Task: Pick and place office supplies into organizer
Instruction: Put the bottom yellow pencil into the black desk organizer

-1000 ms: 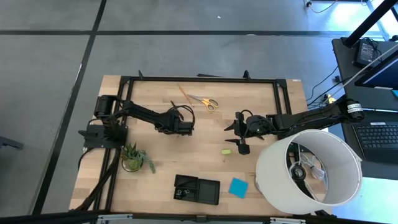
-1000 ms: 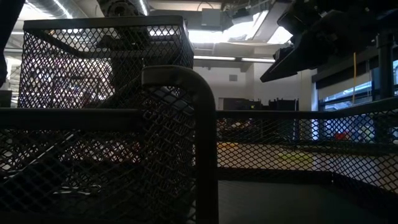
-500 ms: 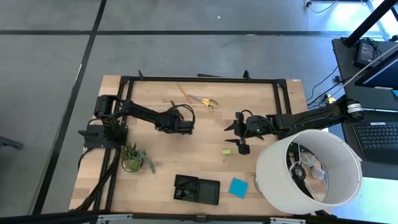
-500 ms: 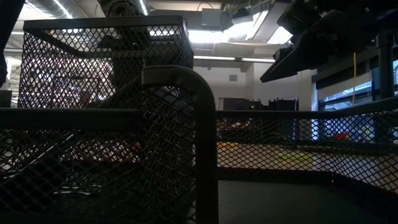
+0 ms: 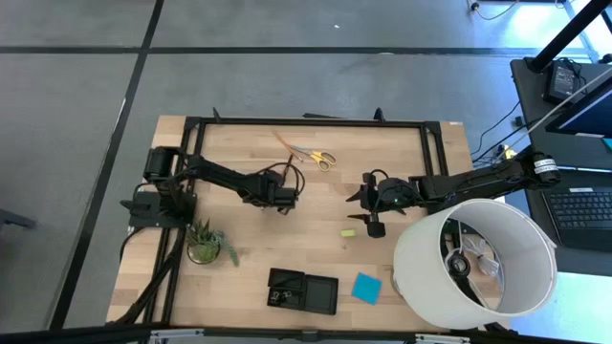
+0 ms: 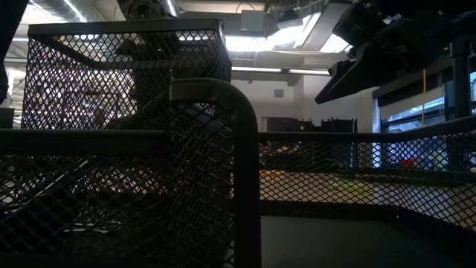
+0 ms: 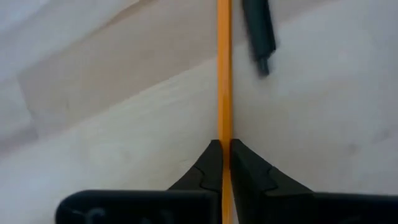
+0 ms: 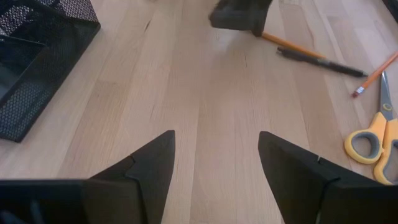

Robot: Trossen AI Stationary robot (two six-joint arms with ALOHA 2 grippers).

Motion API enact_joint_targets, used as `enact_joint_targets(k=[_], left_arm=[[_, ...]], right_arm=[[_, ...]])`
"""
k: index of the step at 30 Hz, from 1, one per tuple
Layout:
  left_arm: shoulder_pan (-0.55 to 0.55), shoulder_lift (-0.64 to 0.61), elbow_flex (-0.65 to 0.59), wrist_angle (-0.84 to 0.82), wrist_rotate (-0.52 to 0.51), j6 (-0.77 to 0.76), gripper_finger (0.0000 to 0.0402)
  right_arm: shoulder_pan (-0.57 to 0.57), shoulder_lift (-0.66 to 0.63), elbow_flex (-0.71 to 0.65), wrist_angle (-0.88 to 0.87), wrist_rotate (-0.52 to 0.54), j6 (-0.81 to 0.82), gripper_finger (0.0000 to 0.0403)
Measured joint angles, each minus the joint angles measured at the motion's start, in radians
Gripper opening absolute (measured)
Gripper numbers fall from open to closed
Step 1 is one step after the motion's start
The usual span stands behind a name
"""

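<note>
Pinching an orange pencil (image 7: 224, 74) between closed fingers, the left gripper (image 5: 283, 198) sits low over the table's middle, a black pen (image 7: 259, 31) just beside; further right the right gripper (image 5: 371, 201) waits, jaws spread, and the organizer (image 5: 302, 291) lies near the front edge

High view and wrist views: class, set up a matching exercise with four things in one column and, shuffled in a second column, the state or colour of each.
Things:
1. left gripper
2. right gripper
3. note pad
4. scissors

States or colours:
A. yellow handles
B. fingers open, nothing between them
C. bright blue
D. fingers shut on the orange pencil

Pairs: 1-D, 2-B, 3-C, 4-A
</note>
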Motion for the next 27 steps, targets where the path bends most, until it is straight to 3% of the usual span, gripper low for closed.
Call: enact_joint_targets(k=[6, 13, 21, 27], left_arm=[[-0.063, 0.0, -0.001, -0.001, -0.007, 0.336, 0.0015], [-0.136, 0.002, -0.005, 0.034, -0.042, 0.583, 0.0012], [-0.179, 0.004, -0.004, 0.25, -0.018, 0.842, 0.0009], [-0.186, 0.005, -0.004, 0.404, 0.0, 0.975, 0.0007]], right_arm=[[0.0, 0.0, 0.0, 0.0, 0.0, 0.0, 0.0233], [0.0, 0.0, 0.0, 0.001, 0.0, 0.0, 0.0233], [0.0, 0.017, 0.0, 0.041, -0.032, 0.085, 0.0233], [0.001, 0.134, 0.0, 0.15, -0.096, 0.132, 0.0233]])
